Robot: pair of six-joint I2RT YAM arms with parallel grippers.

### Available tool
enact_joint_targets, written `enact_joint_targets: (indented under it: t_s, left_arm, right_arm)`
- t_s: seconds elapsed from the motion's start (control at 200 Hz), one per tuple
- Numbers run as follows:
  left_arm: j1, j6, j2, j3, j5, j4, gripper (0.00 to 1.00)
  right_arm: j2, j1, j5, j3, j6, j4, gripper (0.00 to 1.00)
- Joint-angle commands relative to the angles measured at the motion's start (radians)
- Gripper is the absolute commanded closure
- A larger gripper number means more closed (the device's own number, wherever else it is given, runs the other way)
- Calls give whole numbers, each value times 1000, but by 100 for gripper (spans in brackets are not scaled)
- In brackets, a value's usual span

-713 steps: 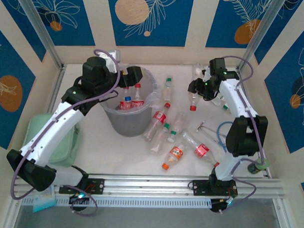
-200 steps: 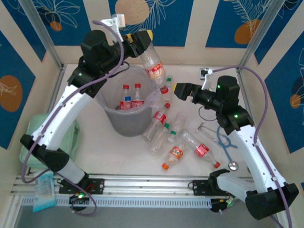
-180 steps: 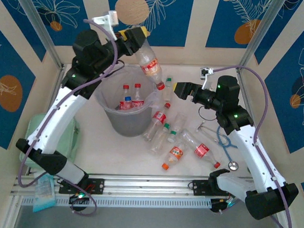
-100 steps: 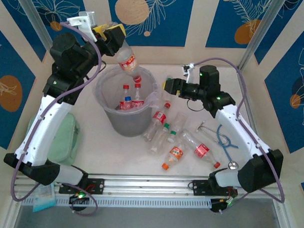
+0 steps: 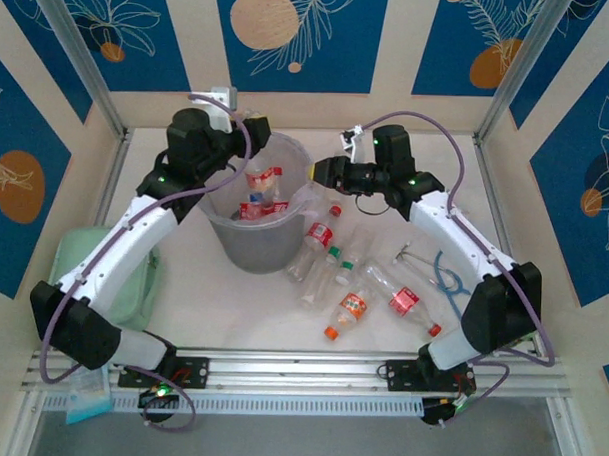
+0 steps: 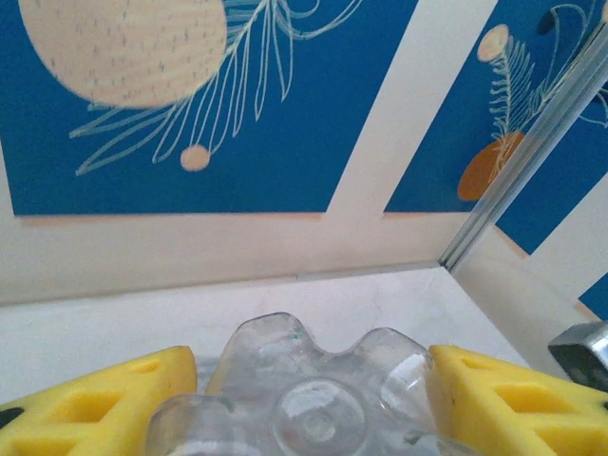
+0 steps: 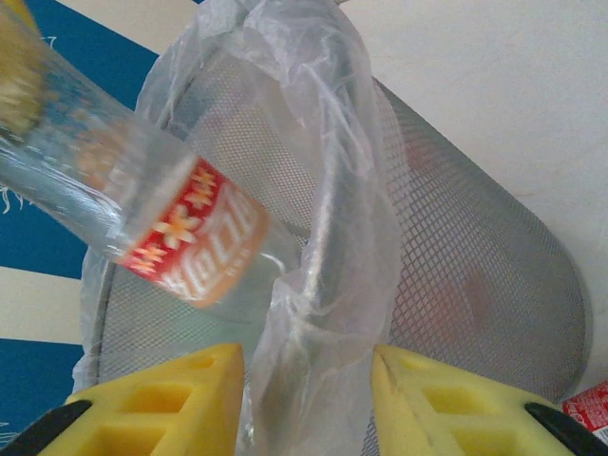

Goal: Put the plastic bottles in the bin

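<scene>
The grey bin (image 5: pixel 252 244) with its clear bag stands left of centre. My left gripper (image 5: pixel 245 158) hangs over its mouth, shut on a clear bottle with a red label (image 5: pixel 263 179) that tilts neck-down into the bin. In the left wrist view the bottle's base (image 6: pixel 313 399) sits between the yellow fingers (image 6: pixel 123 399). My right gripper (image 5: pixel 320 174) is open at the bin's right rim; its fingers (image 7: pixel 446 399) straddle the bag's edge (image 7: pixel 313 190), with the held bottle (image 7: pixel 180 233) beyond. A few bottles (image 5: pixel 253 201) lie inside the bin. Several more bottles (image 5: pixel 319 236) lie on the table to its right.
A pale green tray (image 5: pixel 83 270) lies at the left edge under my left arm. A blue cord (image 5: pixel 448 278) and a small metal tool (image 5: pixel 409 257) lie right of the loose bottles. The bin's mesh wall (image 7: pixel 456 237) is close in front of my right gripper.
My left gripper has come down from high above the bin, bringing the bottle into the bin's mouth. My right gripper has moved left to the bin's rim.
</scene>
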Motion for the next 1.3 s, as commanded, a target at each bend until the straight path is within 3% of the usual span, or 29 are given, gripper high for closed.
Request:
enact_joint_targets:
  t_s: [0.0, 0.39, 0.891, 1.056, 1.296]
  left_arm:
    - [7, -69, -7, -70, 21, 145, 100]
    - [-6, -121, 12, -292, 36, 259, 100]
    - [-87, 85, 103, -419, -28, 279, 100]
    - [-87, 73, 95, -365, 3, 244, 70]
    - [-87, 114, 31, -184, 52, 53, 20]
  right_arm:
    - [14, 14, -20, 45, -6, -1, 62]
    - [63, 13, -26, 57, -19, -3, 71]
    - [91, 11, -25, 62, -13, 0, 72]
    - [105, 9, -26, 73, -9, -4, 67]
    - [107, 8, -23, 82, -12, -18, 56]
